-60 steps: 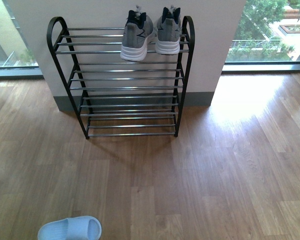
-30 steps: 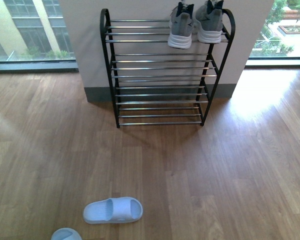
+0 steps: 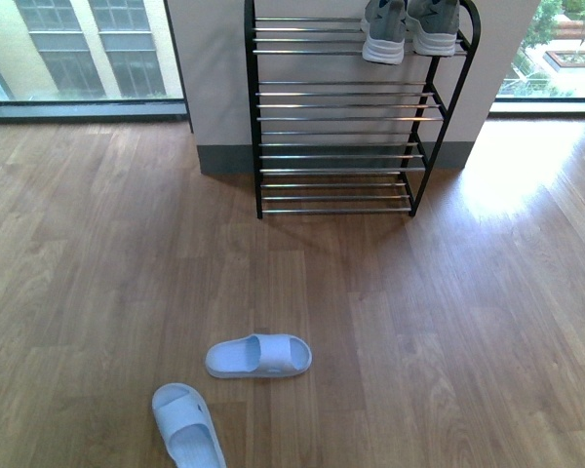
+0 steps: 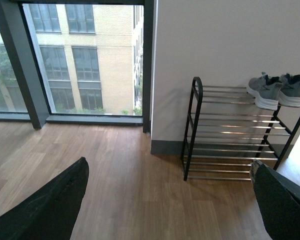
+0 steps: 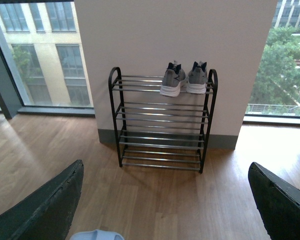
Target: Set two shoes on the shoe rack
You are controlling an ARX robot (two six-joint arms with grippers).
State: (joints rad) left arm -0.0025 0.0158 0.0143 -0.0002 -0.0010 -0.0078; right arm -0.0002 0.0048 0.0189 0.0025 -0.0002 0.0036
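Two pale blue slides lie on the wooden floor in the front view: one (image 3: 259, 355) on its side-on axis, the other (image 3: 186, 427) nearer the lower edge. The black-framed shoe rack (image 3: 256, 117) with chrome rods stands against the white wall. A pair of grey sneakers (image 3: 409, 26) sits on its top tier at the right end. Neither arm shows in the front view. My left gripper (image 4: 170, 200) is open over bare floor, well short of the rack (image 4: 191, 130). My right gripper (image 5: 165, 200) is open too, with a slide's tip (image 5: 96, 235) at the frame edge.
Floor-to-ceiling windows (image 3: 88, 49) flank the white wall section behind the rack. A grey skirting (image 3: 224, 159) runs along the wall foot. Wooden floor (image 3: 419, 322) stretches between the slides and the rack.
The front view has swung and pulled back: the rack has shifted right and up in frame, and both slides have come into view on the floor.
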